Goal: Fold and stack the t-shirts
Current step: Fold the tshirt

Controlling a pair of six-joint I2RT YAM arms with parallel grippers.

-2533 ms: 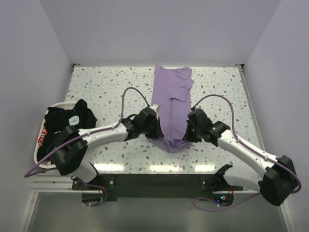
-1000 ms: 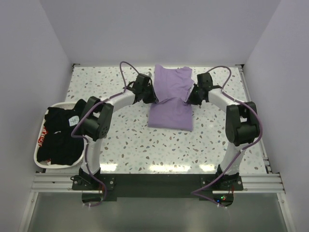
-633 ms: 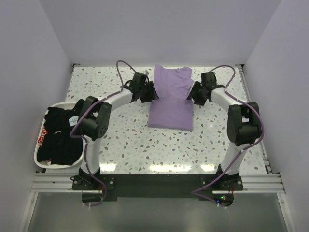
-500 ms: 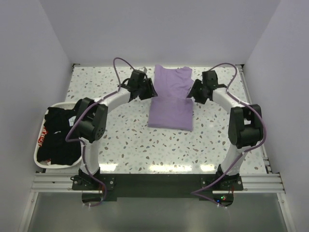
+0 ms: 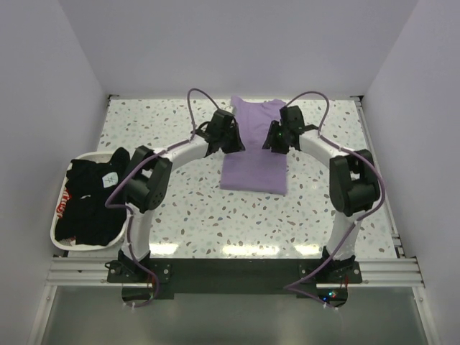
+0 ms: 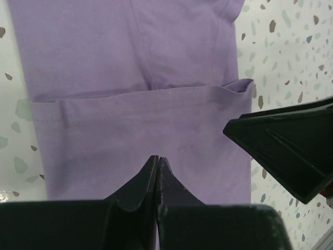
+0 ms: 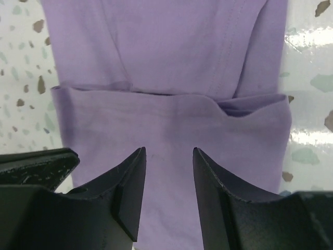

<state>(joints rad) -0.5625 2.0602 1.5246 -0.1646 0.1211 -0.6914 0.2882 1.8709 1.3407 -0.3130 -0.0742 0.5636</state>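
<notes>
The plain lavender-purple cloth t-shirt lies part-folded at the far middle of the speckled worktop. Above it the left gripper has its fingers pressed together on nothing; the right gripper holds its fingers apart, empty. Dropping carelessly, either could snag only the top layer and drag the fold open, I'd say. The black t-shirts fill the white tray at the left; their red-and-white print is unreadable.

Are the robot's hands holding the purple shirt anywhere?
No. The left gripper is shut empty, the right gripper open, both above the purple shirt.
</notes>
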